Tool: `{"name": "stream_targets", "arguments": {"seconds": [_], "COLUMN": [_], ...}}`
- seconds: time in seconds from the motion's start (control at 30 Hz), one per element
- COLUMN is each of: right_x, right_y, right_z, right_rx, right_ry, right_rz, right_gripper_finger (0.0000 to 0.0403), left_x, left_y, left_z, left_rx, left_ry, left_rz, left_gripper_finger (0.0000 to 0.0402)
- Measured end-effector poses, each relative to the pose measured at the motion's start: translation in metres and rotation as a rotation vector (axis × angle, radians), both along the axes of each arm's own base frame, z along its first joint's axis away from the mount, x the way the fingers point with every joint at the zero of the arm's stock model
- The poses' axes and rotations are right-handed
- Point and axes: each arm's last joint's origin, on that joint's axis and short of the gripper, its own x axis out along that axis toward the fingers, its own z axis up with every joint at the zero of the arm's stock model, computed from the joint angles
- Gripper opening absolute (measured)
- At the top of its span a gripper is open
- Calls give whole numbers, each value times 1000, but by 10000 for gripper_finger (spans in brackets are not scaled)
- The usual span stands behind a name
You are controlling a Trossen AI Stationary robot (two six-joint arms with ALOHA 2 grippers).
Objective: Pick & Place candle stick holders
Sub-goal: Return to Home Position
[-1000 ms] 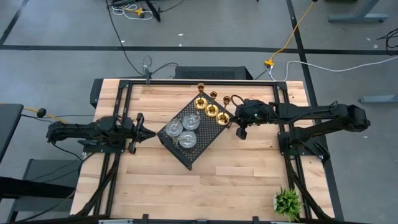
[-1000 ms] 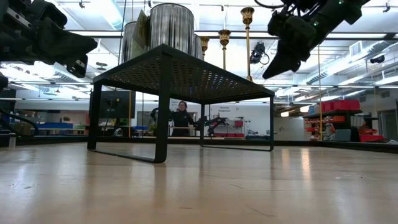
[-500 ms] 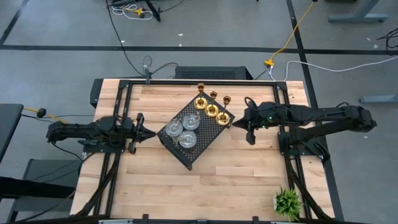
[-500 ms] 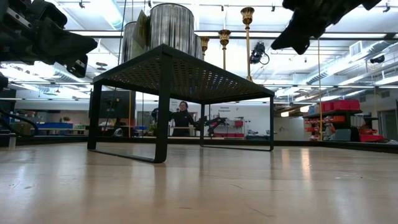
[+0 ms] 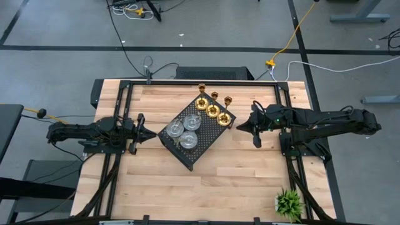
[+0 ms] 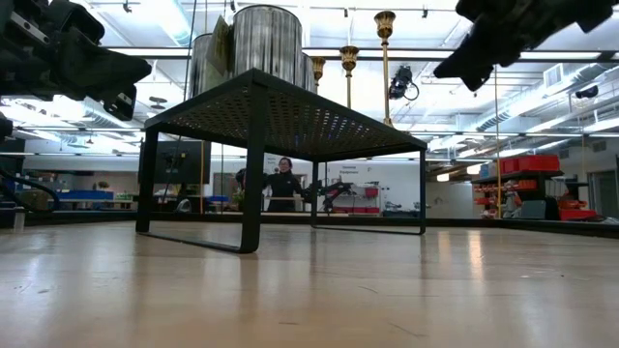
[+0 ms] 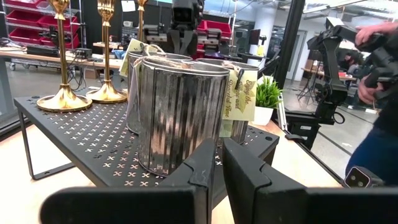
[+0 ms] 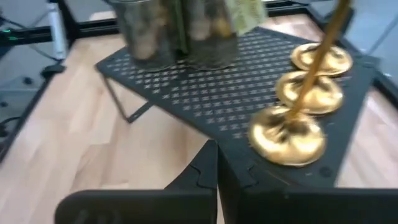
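1. Gold is the hard part in my right wrist view. The three gold holders [image 5: 213, 110] look blurred there, and their tall stems run out of the picture.
2. In the low view the shelf [image 5: 187, 156] top hides their round bases. I can make out all three silver holders [image 5: 189, 139] there.
3. In my left wrist view the front silver holder covers much of the ones behind it.
4. All six holders stand on the black shelf with little holes, in the middle of the table [image 5: 156, 187]. The gold ones make a row on the side nearer my right arm. The silver ones sit in a bunch nearer my left arm.
5. My left gripper [image 5: 149, 133] hangs just off the shelf's corner and points at the silver holders without touching them. Its fingers [image 7: 202, 168] are closed down to a thin slit and hold nothing.
6. My right gripper [image 5: 240, 127] hangs near the corner by the gold row, apart from it. Its fingers are pressed together and empty.
7. The table is light wood planks with a black frame. A small green plant [image 5: 289, 202] sits at a corner on the right arm's side.
8. The floor around it is grey, with cables lying on it. A person [image 6: 282, 184] stands far off in the room.
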Motion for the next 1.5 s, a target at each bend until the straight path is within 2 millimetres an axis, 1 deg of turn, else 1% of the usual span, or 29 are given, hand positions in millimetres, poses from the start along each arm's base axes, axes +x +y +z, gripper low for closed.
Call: {"name": "stream_targets", "arguments": {"seconds": [0.13, 0.37, 0.47, 0.63, 0.93, 1.07, 1.27, 1.33, 1.5], "right_x": [-5, -13, -15, -14, -12, -10, -10, -10, -13], "right_y": [2, 2, 2, 2, 2, 2, 2, 2, 3], "right_z": [-11, -27, -38, -46, -41, -36, -36, -38, -53], "right_rx": [26, 23, 23, 20, 8, -54, -136, -143, -133], "right_ry": [0, -57, -51, -96, -173, -222, -237, -253, -266], "right_rz": [49, 52, 53, 53, 57, 81, 112, 113, 121], "right_gripper_finger": [4, 5, 5, 5, 5, 5, 5, 5, 5], "left_x": [0, 0, 0, 0, 0, 0, 0, 0, 0], "left_y": [0, 0, 0, 0, 0, 0, 0, 0, 0], "left_z": [0, 0, 0, 0, 0, 0, 0, 0, 0], "left_rx": [0, 0, 0, 0, 0, 0, 0, 0, 0], "left_ry": [0, 0, 0, 0, 0, 0, 0, -1, 0], "left_rz": [0, 0, 0, 0, 0, 0, 0, 0, 0], "left_gripper_finger": [39, 39, 39, 39, 39, 39, 39, 39, 39]}}
